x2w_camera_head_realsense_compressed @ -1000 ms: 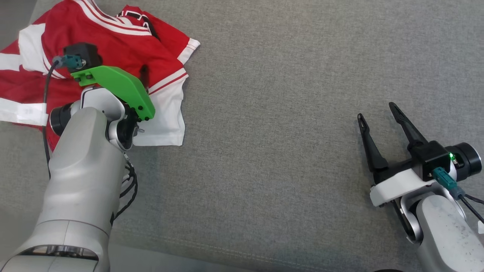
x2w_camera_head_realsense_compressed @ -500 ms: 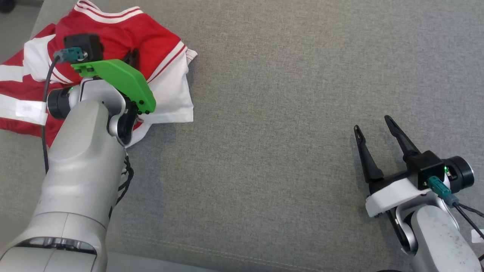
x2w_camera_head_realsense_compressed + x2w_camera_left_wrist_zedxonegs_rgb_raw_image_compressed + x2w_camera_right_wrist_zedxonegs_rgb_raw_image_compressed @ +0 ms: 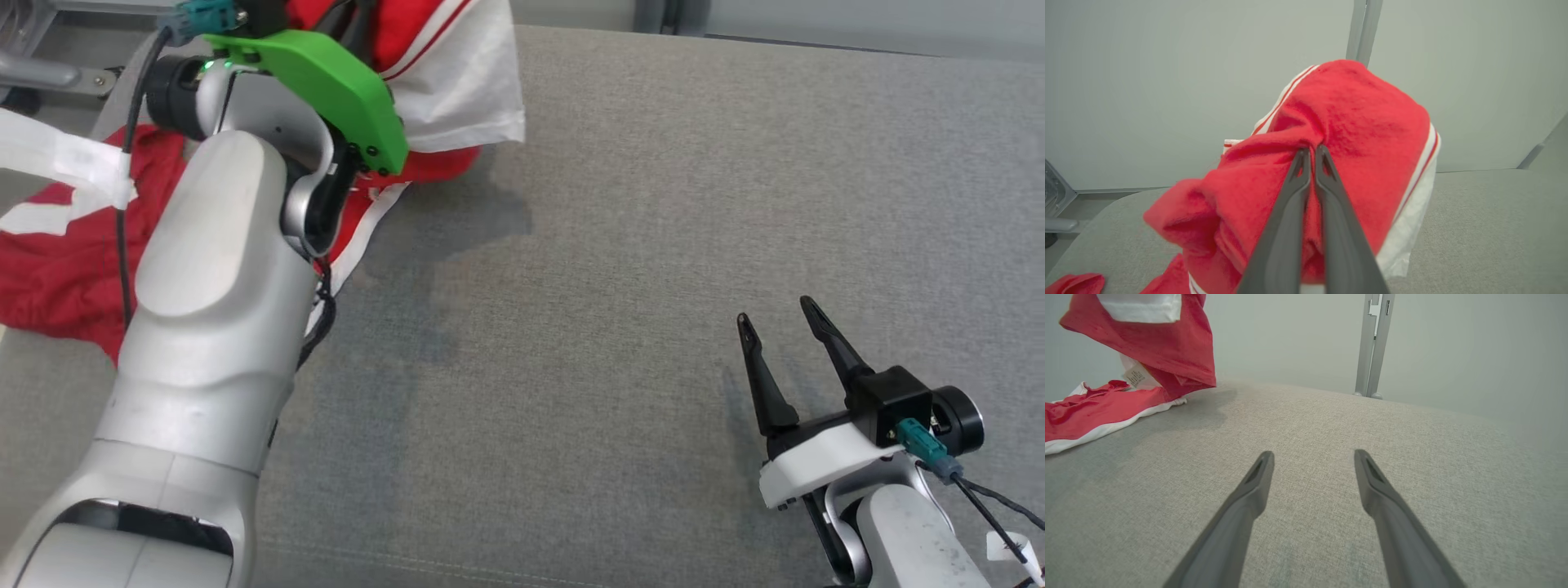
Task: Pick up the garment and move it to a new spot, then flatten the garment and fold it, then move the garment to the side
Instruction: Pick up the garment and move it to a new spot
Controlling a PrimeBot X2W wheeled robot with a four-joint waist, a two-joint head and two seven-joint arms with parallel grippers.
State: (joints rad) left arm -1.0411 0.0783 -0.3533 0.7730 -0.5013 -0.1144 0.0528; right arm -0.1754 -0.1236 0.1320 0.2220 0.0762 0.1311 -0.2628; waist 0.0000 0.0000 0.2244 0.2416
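Left wrist view: the left gripper point(image 3: 1312, 152) is seen with its two fingers pressed together on a bunched fold of the red and white garment point(image 3: 1367, 118), which is pinched between them and held above the grey cushion point(image 3: 1494, 212). In the head view only a part of the garment is lifted. The rest is lying on the cushion at the far left, and a white-trimmed piece is hanging beside the green wrist bracket point(image 3: 326, 82). The right gripper point(image 3: 775, 312) is held low at the right side, well apart from the cloth, with its fingers spread and nothing between them.

The step in hand is judged to be the first one: the garment is picked up but not yet brought to a new spot. For the next move, the cloth must probably be raised until its trailing part is free of the surface, then carried toward the open middle of the cushion. A firm pinch is needed, since the hanging weight could pull the fold out.
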